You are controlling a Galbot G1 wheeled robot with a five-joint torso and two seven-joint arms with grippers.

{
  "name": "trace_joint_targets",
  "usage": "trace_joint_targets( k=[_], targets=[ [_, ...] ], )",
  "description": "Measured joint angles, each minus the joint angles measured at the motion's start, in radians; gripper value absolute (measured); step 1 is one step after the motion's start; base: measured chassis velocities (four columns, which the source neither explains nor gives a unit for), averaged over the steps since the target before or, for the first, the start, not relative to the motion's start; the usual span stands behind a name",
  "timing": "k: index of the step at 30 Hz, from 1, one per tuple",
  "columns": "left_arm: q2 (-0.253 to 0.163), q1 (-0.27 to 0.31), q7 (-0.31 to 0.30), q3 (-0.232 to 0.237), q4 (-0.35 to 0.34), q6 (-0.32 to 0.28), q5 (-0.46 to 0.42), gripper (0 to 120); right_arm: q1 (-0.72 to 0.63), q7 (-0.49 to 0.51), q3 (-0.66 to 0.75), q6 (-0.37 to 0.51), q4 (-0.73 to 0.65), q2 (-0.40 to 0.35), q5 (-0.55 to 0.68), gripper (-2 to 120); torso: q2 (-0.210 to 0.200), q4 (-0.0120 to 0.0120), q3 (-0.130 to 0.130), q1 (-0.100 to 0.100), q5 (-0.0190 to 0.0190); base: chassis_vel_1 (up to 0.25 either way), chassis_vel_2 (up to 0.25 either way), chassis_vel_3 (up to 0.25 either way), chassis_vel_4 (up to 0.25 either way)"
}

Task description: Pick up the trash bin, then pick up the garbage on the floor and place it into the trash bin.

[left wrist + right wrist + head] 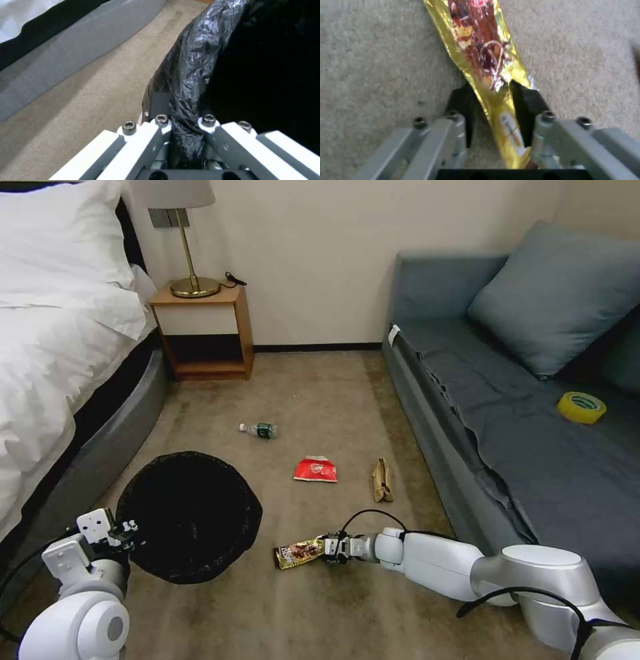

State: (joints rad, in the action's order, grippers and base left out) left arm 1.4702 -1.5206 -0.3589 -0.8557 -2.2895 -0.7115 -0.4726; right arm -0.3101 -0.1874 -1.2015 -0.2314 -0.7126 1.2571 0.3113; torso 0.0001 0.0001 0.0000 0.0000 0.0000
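Trash bin (190, 517), lined with a crinkly black bag, sits in the lower left of the head view beside the bed (60, 353); the left gripper (123, 533) has its jaws closed on the bin's bagged rim at the near left edge, as the left wrist view shows the black plastic pinched between them. Just right of the bin, low in the frame's centre, the brown-gold wrapper (299, 554) lies on the carpet (333, 393), its right end between the jaws of the right gripper (331, 549), which close around it in the right wrist view. Farther up, near mid-frame, lie the red snack packet (315, 469) and, to its right, the crumpled tan paper bag (382, 480). Beyond them, the clear bottle (259, 430) lies on its side
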Motion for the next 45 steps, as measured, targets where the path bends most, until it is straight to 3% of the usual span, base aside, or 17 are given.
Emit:
trace_joint_targets(
  k=[6, 12, 16, 25, 29, 30, 31, 32, 35, 38, 42, 45],
  targets=[
    [0.001, 0.001, 0.002, 0.001, 0.006, 0.002, 0.003, 3, -0.007, 0.0, 0.006, -0.005, 0.001, -0.001, -0.007, 5, 0.0, -0.0001, 0.0, 0.0, -0.0001, 0.0, 0.0, 0.0, 0.0],
    [0.002, 0.002, 0.003, 0.004, 0.007, 0.002, 0.004, 3, -0.014, 0.003, 0.023, -0.011, -0.01, -0.005, -0.02, 0, 0.0, -0.0001, 0.0, 0.0, 0.0, 0.0, 0.0, 0.0, 0.0],
    [0.002, 0.002, 0.003, 0.008, 0.005, 0.002, 0.004, 3, -0.016, 0.014, 0.057, -0.004, -0.091, -0.05, -0.018, 0, 0.0, 0.0001, 0.0, 0.0, 0.0002, 0.0, 0.0, 0.0, 0.0],
    [0.003, 0.008, 0.002, 0.037, -0.003, -0.006, 0.007, 3, 0.001, 0.074, 0.183, 0.08, -0.458, -0.311, 0.074, 0, 0.0, -0.0003, 0.0, 0.0, 0.0003, 0.0, 0.0, 0.0, 0.0],
    [0.003, 0.008, 0.002, 0.042, -0.003, -0.006, 0.008, 3, -0.004, 0.08, 0.205, 0.08, -0.481, -0.325, 0.075, 0, 0.0, -0.0001, 0.0, 0.0, 0.0001, 0.0, 0.0, 0.0, 0.0],
    [0.009, 0.006, 0.0, 0.065, 0.003, -0.006, 0.016, 3, -0.052, 0.112, 0.363, 0.085, -0.632, -0.401, 0.096, 0, 0.0, -0.0002, 0.0, 0.0, -0.0001, 0.0, 0.0, 0.0, 0.0],
    [0.012, 0.005, 0.0, 0.072, 0.005, -0.005, 0.018, 3, -0.07, 0.123, 0.409, 0.099, -0.683, -0.42, 0.116, 0, 0.0, -0.0001, 0.0, 0.0, 0.0, 0.0, 0.0, 0.0, 0.0],
    [0.012, 0.005, 0.0, 0.072, 0.005, -0.005, 0.018, 3, -0.07, 0.123, 0.409, 0.099, -0.683, -0.42, 0.116, 0, 0.0, -0.0001, 0.0, 0.0, 0.0, 0.0, 0.0, 0.0, 0.0],
    [0.016, 0.005, -0.002, 0.092, 0.02, -0.004, 0.023, 3, -0.111, 0.155, 0.534, 0.143, -0.891, -0.461, 0.174, 0, 0.0, -0.0004, 0.0, 0.0, -0.0005, 0.0, 0.0, 0.0, 0.0],
    [0.016, 0.008, -0.002, 0.099, 0.026, -0.003, 0.025, 3, -0.118, 0.178, 0.569, 0.177, -1.012, -0.467, 0.211, 0, 0.0, -0.0002, 0.0, 0.0, 0.0001, 0.0, 0.0, 0.0, 0.0],
    [0.017, 0.013, -0.002, 0.109, 0.032, -0.003, 0.025, 3, -0.112, 0.228, 0.573, 0.231, -1.142, -0.44, 0.288, 0, 0.0, -0.0002, 0.0, 0.0, 0.0, 0.0, 0.0, 0.0, 0.0],
    [0.021, 0.014, -0.002, 0.114, 0.034, -0.004, 0.024, 3, -0.073, 0.294, 0.496, 0.27, -1.203, -0.383, 0.383, 0, 0.0, -0.0001, 0.0, 0.0, -0.0001, 0.0, 0.0, 0.0, 0.0]
  ],
)
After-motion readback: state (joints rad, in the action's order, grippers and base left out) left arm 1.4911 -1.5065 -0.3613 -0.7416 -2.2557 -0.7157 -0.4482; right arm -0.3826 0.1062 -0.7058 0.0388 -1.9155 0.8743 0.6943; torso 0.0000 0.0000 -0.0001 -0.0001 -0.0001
